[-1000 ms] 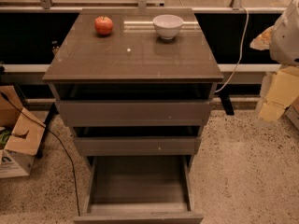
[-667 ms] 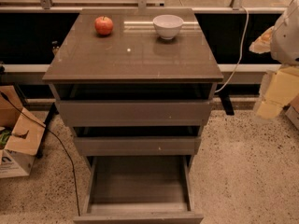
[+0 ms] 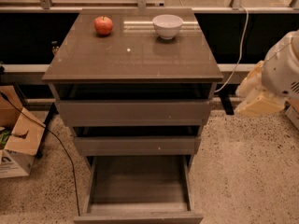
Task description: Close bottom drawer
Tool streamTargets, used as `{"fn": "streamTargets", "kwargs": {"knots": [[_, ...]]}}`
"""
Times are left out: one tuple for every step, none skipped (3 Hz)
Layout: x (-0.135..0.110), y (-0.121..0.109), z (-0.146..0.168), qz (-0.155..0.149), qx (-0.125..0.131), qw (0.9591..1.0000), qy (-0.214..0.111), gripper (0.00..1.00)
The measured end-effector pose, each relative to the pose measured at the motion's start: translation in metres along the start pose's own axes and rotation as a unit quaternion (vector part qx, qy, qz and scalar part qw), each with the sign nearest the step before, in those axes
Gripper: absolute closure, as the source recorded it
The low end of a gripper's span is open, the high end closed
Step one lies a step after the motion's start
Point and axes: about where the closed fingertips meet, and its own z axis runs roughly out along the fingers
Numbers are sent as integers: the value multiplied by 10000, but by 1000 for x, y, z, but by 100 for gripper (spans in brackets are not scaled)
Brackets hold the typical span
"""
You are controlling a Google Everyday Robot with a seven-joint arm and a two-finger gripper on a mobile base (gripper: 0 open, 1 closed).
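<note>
The bottom drawer (image 3: 138, 185) of the grey-brown cabinet is pulled far out, and its flat grey floor is bare. Its plain front (image 3: 138, 217) lies at the bottom edge of the view. The middle drawer (image 3: 136, 145) and the top drawer (image 3: 134, 112) above it stand slightly out. My gripper (image 3: 256, 97) shows as a cream and white shape at the right edge. It hangs in the air to the right of the cabinet at about top-drawer height, and touches nothing.
A red apple (image 3: 103, 25) and a white bowl (image 3: 167, 25) sit on the cabinet top (image 3: 133, 55). An open cardboard box (image 3: 16, 141) stands on the floor at the left, with a black cable (image 3: 60, 148) beside it. A white cable (image 3: 239, 50) hangs at the back right.
The gripper and arm have shifted a little to the left, towards the cabinet, and the white part sits lower. The drawers have not moved.
</note>
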Motion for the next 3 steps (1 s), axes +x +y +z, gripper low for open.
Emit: {"fn": "streamTargets", "kwargs": {"knots": [[14,8,41,248,-7,9990,-360,83],[35,14,94,792,-157,9930,-865,100],[33,9,105,930,-160,9902,-1028,100]]}}
